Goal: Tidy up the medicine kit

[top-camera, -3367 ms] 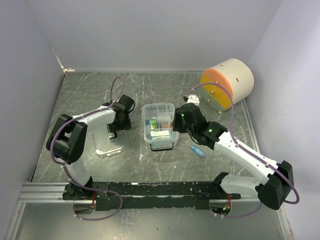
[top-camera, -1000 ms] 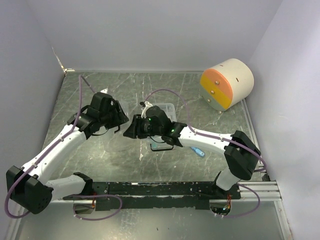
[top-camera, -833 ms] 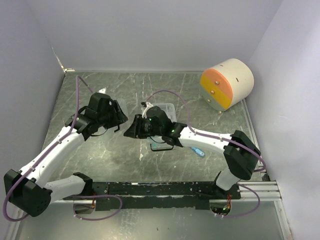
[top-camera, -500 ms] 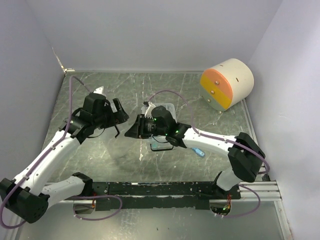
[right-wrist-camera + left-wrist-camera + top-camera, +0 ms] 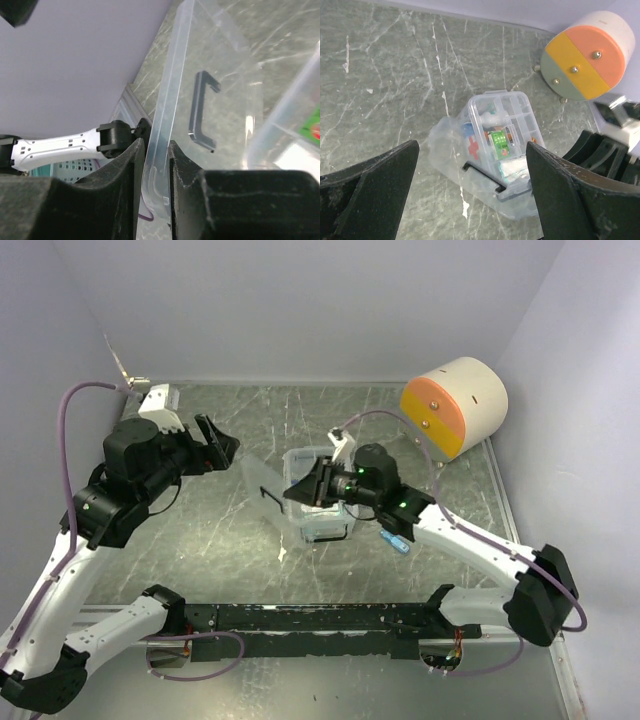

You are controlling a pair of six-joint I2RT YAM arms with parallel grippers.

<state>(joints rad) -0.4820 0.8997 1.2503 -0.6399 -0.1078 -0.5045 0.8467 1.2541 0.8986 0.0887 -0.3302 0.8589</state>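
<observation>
Found right gripper [image 5: 155, 145] pinching edge of clear lid [image 5: 225, 60], tilted against left side of box [image 5: 506, 150] mid-table. Noted divided tray [image 5: 512, 120] atop box. Found left gripper [image 5: 472, 146] high above table [image 5: 200, 540], jaws wide, holding nothing. Noted cylinder [image 5: 455, 405] far right.

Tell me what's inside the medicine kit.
With the lid off, pinched in the right claw, a clear divided tray, a green packet and a white pack show. Anything beneath them is covered.
</observation>
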